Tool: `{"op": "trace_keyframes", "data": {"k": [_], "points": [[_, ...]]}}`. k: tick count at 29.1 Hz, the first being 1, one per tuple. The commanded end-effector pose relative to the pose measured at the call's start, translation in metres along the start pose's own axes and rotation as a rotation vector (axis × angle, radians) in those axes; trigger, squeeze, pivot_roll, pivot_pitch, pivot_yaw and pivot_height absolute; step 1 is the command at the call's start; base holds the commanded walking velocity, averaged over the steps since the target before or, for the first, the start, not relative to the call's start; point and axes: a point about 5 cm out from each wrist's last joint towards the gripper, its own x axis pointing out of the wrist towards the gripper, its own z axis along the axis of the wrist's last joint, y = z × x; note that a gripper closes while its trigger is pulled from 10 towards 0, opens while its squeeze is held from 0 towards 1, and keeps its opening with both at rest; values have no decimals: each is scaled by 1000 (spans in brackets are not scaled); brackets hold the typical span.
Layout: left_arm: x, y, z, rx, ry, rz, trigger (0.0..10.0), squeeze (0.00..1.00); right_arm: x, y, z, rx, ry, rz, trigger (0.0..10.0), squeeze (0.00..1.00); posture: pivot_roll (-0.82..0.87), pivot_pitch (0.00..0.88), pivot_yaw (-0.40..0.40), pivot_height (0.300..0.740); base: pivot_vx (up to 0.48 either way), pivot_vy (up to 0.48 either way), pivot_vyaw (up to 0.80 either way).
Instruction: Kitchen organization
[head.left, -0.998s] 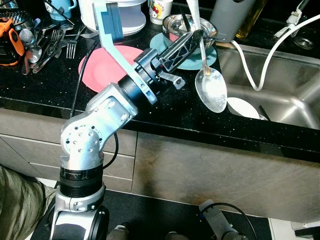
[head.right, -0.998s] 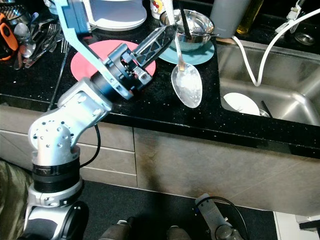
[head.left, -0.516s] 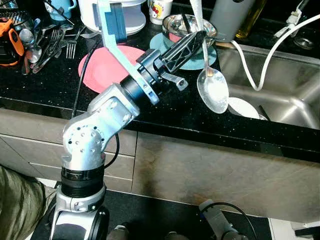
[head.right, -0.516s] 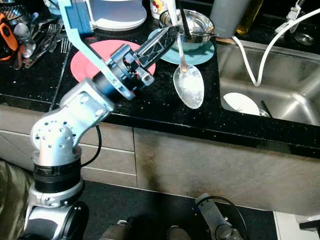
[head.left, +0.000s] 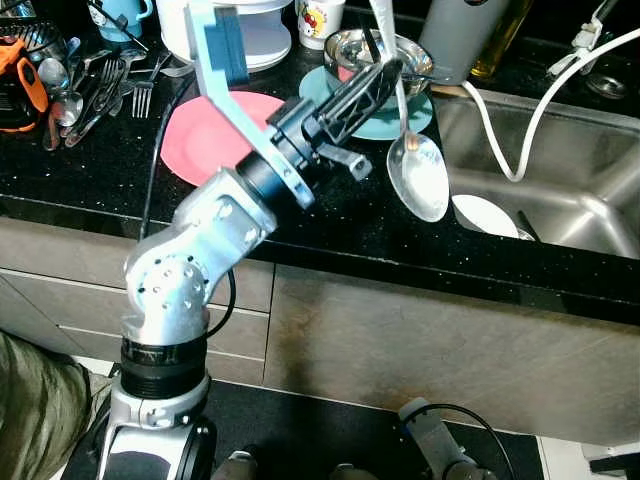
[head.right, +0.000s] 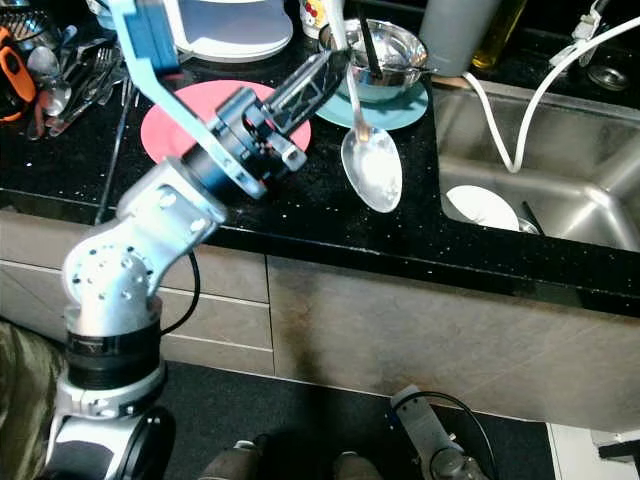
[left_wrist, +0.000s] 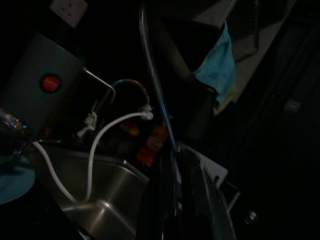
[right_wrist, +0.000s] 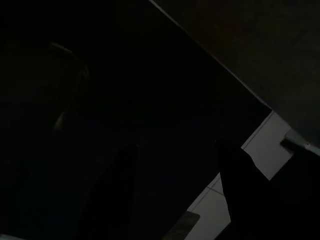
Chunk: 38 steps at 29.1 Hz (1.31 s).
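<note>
Spoon (head.left: 418, 172) hangs from left fingers (head.left: 372, 82) beside steel bowl (head.left: 352, 48).

Left arm (head.left: 215, 225): silver cast housings with a ring of screws at the joint, black ribbed collar, blue bracket, black cable, latticed black fingers (head.left: 365, 88).

A black speckled countertop (head.left: 80, 170) carries a pink plate (head.left: 205, 135), a teal plate (head.left: 400, 118) with a steel bowl (head.left: 355, 50) standing on it, and a heap of forks and spoons (head.left: 85, 90) near an orange-handled tool (head.left: 20, 80). Behind the plates stand a white appliance (head.left: 265, 30), a printed mug (head.left: 318, 22) and a grey cylinder (head.left: 455, 35). A white hose (head.left: 520, 140) loops over the steel sink (head.left: 590, 215), where a white dish (head.left: 485, 215) lies.
</note>
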Motion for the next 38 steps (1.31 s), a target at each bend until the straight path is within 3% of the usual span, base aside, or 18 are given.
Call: {"op": "trace_keyframes", "data": {"k": [1,5,10,13,22,27,31,32,33,34,36,37,38], "points": [[4,-7,-3,18,2,-35,10000,0,-1,1,-11,20,39,4,10000,0,-38,162,-59,740,0,0,0],[13,1,3,120,21,-28,10000,0,-1,1,-10,30,41,-1,10000,0,-25,168,-52,740,0,0,-400],[20,1,1,180,38,-35,10000,0,-1,2,-10,34,43,-3,10000,0,-32,169,-51,740,0,0,-800],[21,1,0,183,38,-37,10000,0,-1,2,-10,35,44,-3,10000,0,-32,169,-51,740,0,0,-800],[23,11,-2,349,72,19,10000,0,-1,3,-11,29,50,-5,10000,0,-30,166,-52,740,0,0,-800],[27,54,12,582,101,278,10000,0,-1,5,-10,29,46,-6,10000,0,-33,157,-47,740,0,0,-800],[28,64,19,668,108,323,10000,0,-1,5,-10,29,45,-6,10000,0,-34,161,-46,740,0,0,-800],[30,76,26,820,128,379,10000,0,-1,5,-10,30,45,-10,10000,0,-37,162,-43,740,0,0,0],[30,81,30,905,140,406,10000,0,-1,5,-10,29,45,-11,10000,0,-38,163,-41,740,0,0,0],[30,81,30,905,140,406,10000,0,-1,5,-10,29,45,-11,10000,0,-38,163,-41,740,0,0,0],[34,88,33,1034,163,417,10000,0,-1,5,-10,30,45,-12,10000,0,-49,167,-35,740,0,0,0],[34,88,33,1034,163,417,10000,0,-1,5,-10,30,45,-12,10000,0,-49,167,-35,740,0,0,0],[36,90,34,1084,171,421,10000,0,-1,6,-10,32,45,-13,10000,0,-53,169,-33,740,0,0,0]]}}
